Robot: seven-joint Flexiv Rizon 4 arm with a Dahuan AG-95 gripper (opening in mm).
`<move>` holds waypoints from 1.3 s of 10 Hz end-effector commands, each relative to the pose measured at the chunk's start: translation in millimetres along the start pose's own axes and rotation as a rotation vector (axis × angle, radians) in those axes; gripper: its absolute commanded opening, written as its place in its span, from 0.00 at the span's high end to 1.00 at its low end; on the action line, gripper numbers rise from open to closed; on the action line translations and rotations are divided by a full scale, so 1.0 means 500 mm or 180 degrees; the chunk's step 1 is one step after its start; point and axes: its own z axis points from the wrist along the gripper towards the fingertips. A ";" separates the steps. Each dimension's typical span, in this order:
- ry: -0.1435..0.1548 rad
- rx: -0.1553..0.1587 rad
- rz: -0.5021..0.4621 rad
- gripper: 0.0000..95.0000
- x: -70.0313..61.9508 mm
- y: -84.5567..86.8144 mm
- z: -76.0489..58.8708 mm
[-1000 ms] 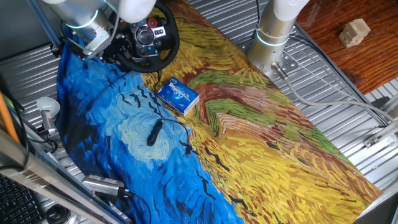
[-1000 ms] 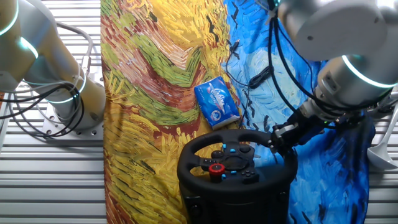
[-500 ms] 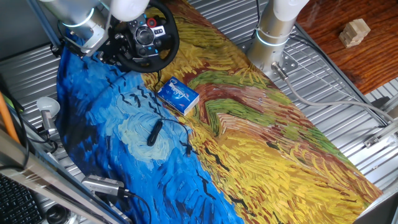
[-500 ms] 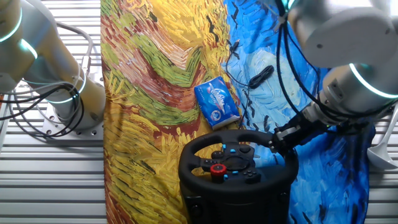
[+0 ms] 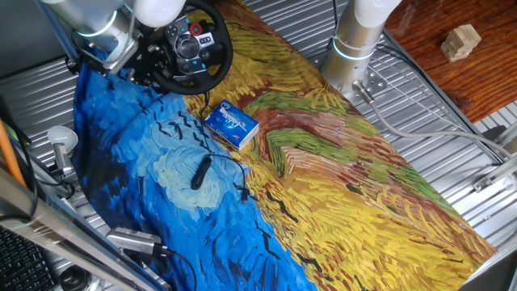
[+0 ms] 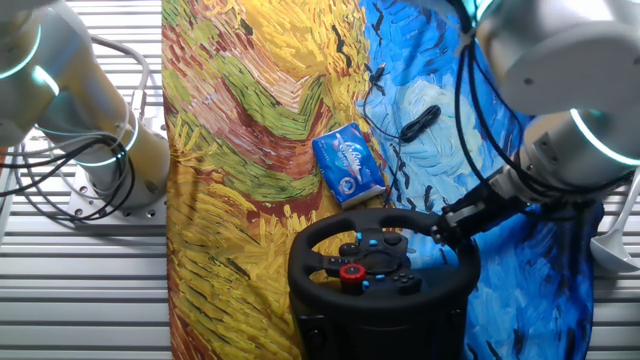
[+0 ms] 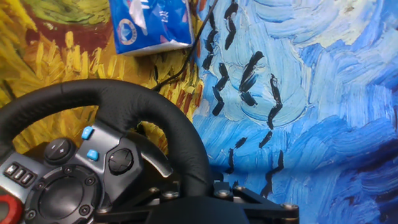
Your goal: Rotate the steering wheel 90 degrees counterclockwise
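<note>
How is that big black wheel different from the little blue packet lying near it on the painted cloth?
The black round steering wheel is wider than the blue rectangular tissue packet. The wheel is a ring with a buttoned hub; the packet is a flat block. The wheel stands raised on a base, tilted; the packet lies flat. The arm's tool is at the wheel's rim; nothing touches the packet. Both sit on the painted cloth.

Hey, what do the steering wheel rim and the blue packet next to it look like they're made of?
The steering wheel rim looks like matte black leather or rubbery plastic: soft, dull sheen, fine grain. The blue packet seems thin glossy plastic film, judging by its wrinkles and highlights; its contents can't be told.
</note>
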 end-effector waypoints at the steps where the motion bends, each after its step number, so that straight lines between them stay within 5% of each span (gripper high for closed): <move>1: -0.0075 -0.0014 -0.0037 1.00 -0.010 -0.004 0.000; 5: -0.0146 -0.0050 -0.0172 1.00 -0.015 -0.006 0.002; 7: -0.0277 0.0005 -0.0247 1.00 -0.016 -0.008 0.008; 13: -0.0312 -0.0007 -0.0259 1.00 -0.018 -0.009 0.009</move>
